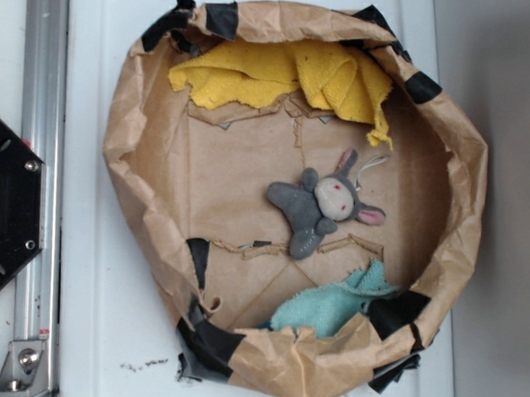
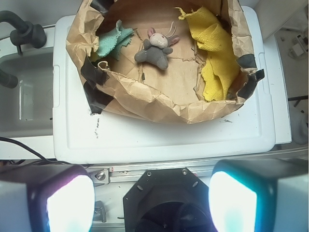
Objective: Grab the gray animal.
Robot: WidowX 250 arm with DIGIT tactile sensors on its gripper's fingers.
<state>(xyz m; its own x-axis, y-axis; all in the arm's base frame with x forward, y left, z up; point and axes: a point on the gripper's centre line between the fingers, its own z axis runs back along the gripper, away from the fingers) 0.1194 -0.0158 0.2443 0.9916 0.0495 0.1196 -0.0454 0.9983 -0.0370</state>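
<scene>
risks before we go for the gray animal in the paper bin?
1. The crumpled paper wall stands high around the gray animal; a slanted approach could snag it.
2. The toy's thin white loop may catch a finger.
3. The gripper is outside the bin, jaws apart; the teal cloth sits close by, so drift could grab it instead.

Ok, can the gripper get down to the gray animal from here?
Probably yes. The gray animal lies uncovered mid-floor in the paper basket, apart from both cloths. The gripper is open and well back, so it must clear the rim first.
</scene>
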